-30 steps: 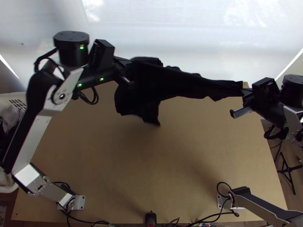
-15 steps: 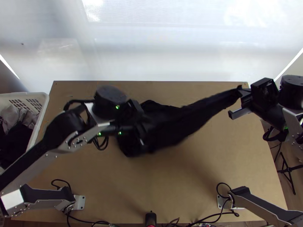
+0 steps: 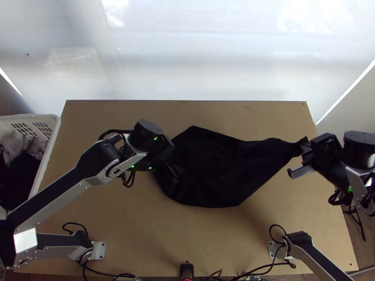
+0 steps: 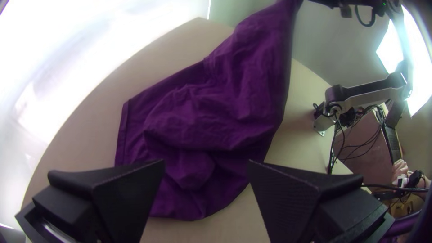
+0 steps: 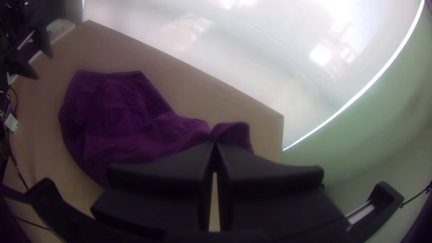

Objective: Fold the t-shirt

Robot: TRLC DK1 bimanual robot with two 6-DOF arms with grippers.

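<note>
Basically, t-shirt (image 3: 211, 168) is a dark, soft, matte cloth, loosely spread mid-table with shallow wrinkles, straight hemmed edge at one end, tapering to a bunched tip at the other. Right gripper (image 3: 307, 151) clamps that tip. Left gripper (image 3: 172, 172) is spread wide over the hem end, nothing gripped. Table (image 3: 197, 239) is smooth, flat wood; slotted plastic basket (image 3: 52, 140) with crumpled fabric sits beside it.

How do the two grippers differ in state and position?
The left gripper is open, with no cloth pinched; the right gripper is shut on the t-shirt. In the top view, the left gripper is at the cloth's broad end, the right gripper at its narrow, drawn-out end. Both have two wide black fingers.
</note>
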